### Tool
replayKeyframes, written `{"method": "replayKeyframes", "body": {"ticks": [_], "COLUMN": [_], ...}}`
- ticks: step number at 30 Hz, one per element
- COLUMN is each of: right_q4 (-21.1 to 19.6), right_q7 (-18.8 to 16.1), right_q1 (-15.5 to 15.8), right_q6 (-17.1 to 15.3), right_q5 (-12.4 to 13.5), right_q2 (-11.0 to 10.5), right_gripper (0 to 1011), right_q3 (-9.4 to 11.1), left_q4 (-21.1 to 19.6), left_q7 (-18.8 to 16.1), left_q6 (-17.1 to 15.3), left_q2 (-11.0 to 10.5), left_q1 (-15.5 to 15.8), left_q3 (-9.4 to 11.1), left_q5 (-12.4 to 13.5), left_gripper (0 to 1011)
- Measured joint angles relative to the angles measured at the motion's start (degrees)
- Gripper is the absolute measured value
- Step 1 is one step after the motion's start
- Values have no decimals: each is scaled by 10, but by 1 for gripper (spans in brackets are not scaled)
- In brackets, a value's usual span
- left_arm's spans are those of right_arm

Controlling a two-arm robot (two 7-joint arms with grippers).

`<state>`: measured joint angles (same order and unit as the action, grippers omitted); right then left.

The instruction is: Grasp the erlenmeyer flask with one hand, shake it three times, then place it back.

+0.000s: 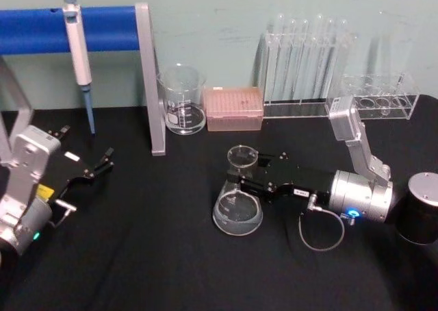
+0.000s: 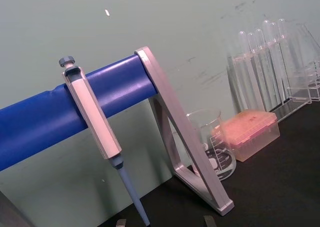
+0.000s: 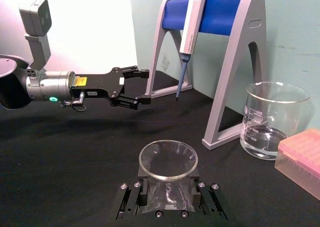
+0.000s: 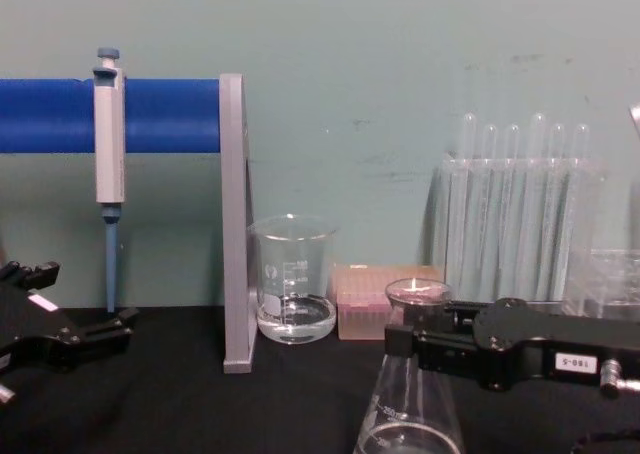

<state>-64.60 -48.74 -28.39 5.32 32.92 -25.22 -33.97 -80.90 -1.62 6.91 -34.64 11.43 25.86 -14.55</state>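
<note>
Black table [image 1: 171, 270] under everything. Biggest item on it is the blue-barred stand [image 1: 147, 78] w/ a pipette [image 1: 79, 51] hung on it, well past the fingertips of the right gripper [image 1: 238, 177] and back by the wall. The test-tube rack [image 1: 304, 57] is behind the gripper's wrist, also at the wall. The right gripper, i.e. the hand doing the job, lies level and low, fingers narrowed onto the neck of the erlenmeyer flask [image 1: 237, 212], one pad each side, glass touching both as far as I can see. The left gripper [image 3: 147, 87] sits well apart beyond the flask, fingers spread, holding nothing. The flask itself stands btw the hand's fingers, base apparently down on the cloth, mouth open, just a little liq. inside. The beaker [image 1: 183, 102] and pink tip box [image 1: 235, 109] are beyond the fingertips twd the wall, clear of the flask. Handling, my guess: rigid glass, smooth so prob. slippery, fragile, light overall but bottom-heavy. The neck just under the flared rim is the right hold, since the rim would stop it sliding out. Open top means gentle shakes and a soft set-down.
</note>
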Motion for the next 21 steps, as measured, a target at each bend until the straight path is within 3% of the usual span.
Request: {"method": "replayKeyframes", "body": {"ticks": [15, 21], "right_q4": [3, -1], "right_q7": [0, 9], "right_q1": [0, 5], "right_q6": [1, 2], "right_q5": [1, 9], "right_q2": [1, 3], "right_gripper": [451, 451], "right_q3": [1, 11], "left_q4": [0, 0], "left_q7": [0, 0], "left_q6": [0, 0], "left_q2": [0, 0], "left_q1": [0, 0], "left_q3": [0, 0], "left_q5": [0, 0], "left_gripper": [1001, 1001]}}
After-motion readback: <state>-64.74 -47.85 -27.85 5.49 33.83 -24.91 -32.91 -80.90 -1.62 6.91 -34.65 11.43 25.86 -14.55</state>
